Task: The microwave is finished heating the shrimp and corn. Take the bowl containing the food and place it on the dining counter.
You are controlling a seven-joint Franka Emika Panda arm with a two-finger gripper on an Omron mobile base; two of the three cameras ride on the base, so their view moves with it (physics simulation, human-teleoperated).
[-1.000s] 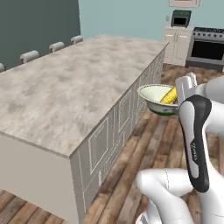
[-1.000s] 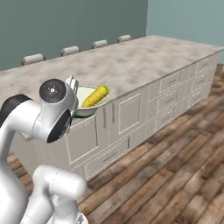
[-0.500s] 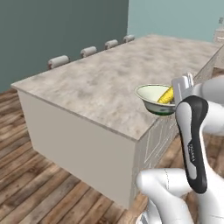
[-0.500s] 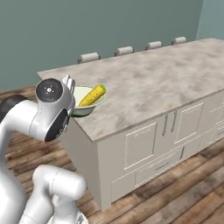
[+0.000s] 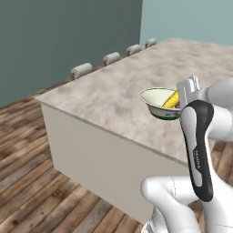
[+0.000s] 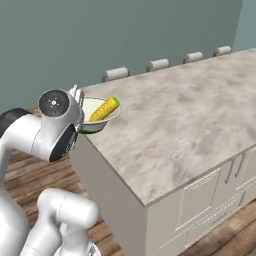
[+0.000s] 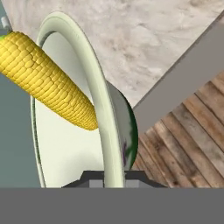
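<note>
My gripper [image 5: 188, 89] is shut on the near rim of the bowl [image 5: 159, 103], which is pale inside and dark green outside. It holds the bowl upright in the air by the end edge of the dining counter [image 5: 113, 93]. The yellow corn [image 5: 172, 99] leans against the rim inside the bowl. From the right, the bowl [image 6: 96, 119] with the corn [image 6: 105, 109] hangs at the corner of the stone top [image 6: 190, 110]. In the hand view the rim [image 7: 101, 103] rises between my fingertips, with the corn [image 7: 48, 81] to its left. The shrimp is hidden. The microwave is out of view.
Grey stool backs [image 5: 82, 70] [image 6: 116, 74] line the far side of the counter. Cream cabinet doors with handles [image 6: 235, 170] face the right side. Wooden floor [image 5: 32, 159] runs around the counter's end, and a teal wall stands behind.
The whole scene has swung as the base moved. The counter's short end now faces me instead of its long panelled side. The bowl stays in the gripper, unchanged.
</note>
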